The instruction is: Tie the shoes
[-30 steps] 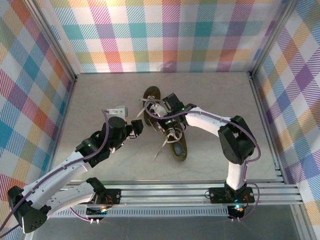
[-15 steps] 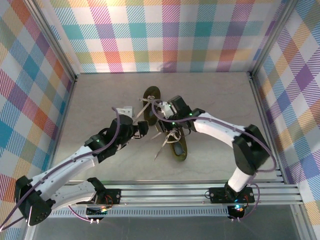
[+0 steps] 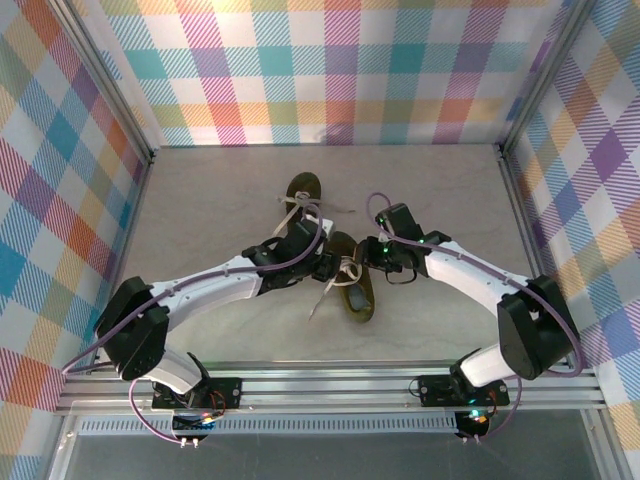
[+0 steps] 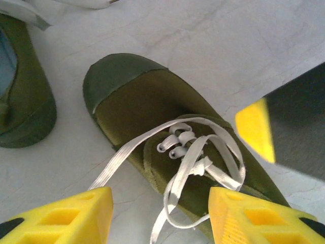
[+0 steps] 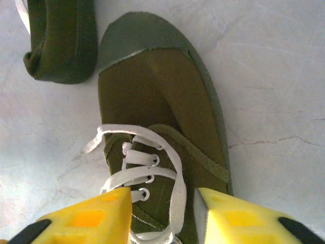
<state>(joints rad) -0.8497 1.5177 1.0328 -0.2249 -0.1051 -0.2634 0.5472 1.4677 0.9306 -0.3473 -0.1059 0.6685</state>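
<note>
Since the left gripper [image 4: 158, 218] and right gripper [image 5: 161, 219] both hang part open over the shoe [image 4: 137, 96], I'd pinch one lace [image 4: 127, 151] each. Grab near the eyelets [image 4: 162, 148].

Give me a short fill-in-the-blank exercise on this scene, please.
The left gripper, above the near shoe, is ____, not shut.
The right gripper's fingers are coloured ____.
Beside the near shoe lies ____ other shoe.
Missing words: open; yellow; one.
</note>
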